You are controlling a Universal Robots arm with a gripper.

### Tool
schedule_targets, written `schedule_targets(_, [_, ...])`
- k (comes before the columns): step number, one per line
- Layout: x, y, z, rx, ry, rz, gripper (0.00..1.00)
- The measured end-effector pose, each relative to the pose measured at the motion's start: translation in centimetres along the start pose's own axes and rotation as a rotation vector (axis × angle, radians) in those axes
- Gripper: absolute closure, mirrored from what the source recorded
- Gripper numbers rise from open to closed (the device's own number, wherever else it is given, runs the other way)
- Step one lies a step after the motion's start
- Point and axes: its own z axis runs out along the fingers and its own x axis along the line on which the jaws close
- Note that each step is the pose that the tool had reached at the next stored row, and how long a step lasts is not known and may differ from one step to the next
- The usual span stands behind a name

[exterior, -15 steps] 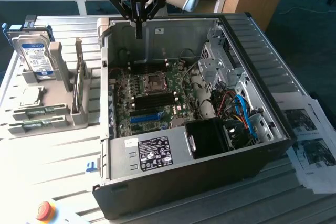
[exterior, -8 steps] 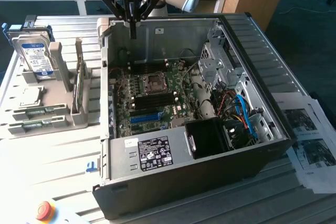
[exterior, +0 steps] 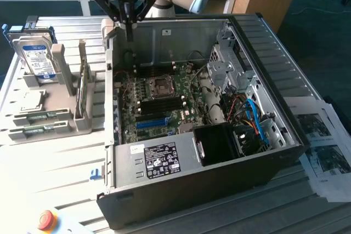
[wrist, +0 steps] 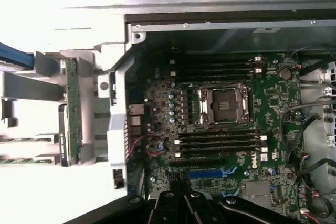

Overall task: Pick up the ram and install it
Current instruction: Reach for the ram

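Tool: fingers are pressing together, gripping nothing; it is hanging over the open computer case, at 11 o'clock of it in the exterior view.
Ram: is standing on edge in the grey rack on the worktop, at 9 o'clock of the case, apart from the tool.
Motherboard: is lying exposed inside the case.
Hard drive: is leaning at 12 o'clock of the ram.

Two ram sticks, one hard drive, one computer case.
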Motion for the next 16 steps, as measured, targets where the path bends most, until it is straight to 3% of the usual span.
schedule_targets(16, [5.8, -0.43, -0.06, 0.0, -0.0001, 0.0, 0.9])
